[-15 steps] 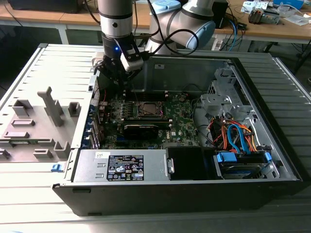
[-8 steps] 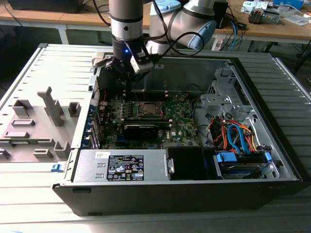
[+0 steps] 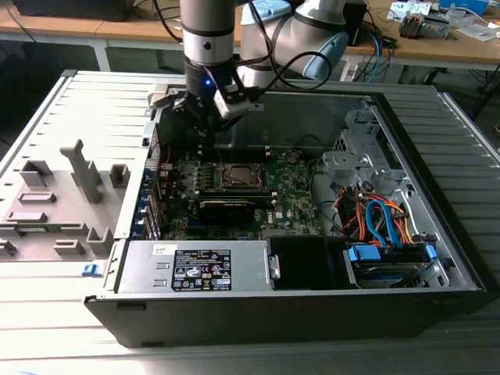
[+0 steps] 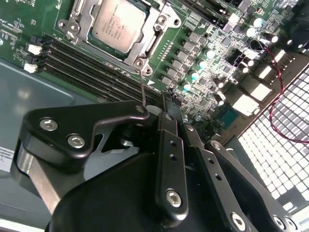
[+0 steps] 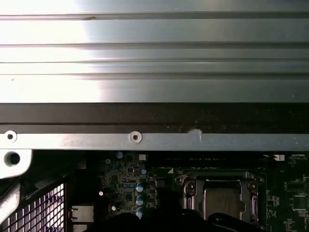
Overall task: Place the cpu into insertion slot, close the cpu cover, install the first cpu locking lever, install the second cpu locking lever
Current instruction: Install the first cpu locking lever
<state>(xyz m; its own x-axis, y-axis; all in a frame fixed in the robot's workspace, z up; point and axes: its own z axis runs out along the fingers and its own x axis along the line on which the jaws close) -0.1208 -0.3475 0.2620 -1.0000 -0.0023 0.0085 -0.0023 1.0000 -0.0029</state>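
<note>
Silver cpu cover (image 4: 117,30) lies flat over the cpu (image 4: 118,24) — fingers (image 4: 170,126) together, empty.

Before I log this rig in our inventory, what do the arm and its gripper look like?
The arm is a silver-grey tube with pale blue joint caps, black cables looping beside it and a small blue light glowing at the wrist. The gripper is matte black metal, built of flat linkage bars joined by silver screws.
</note>
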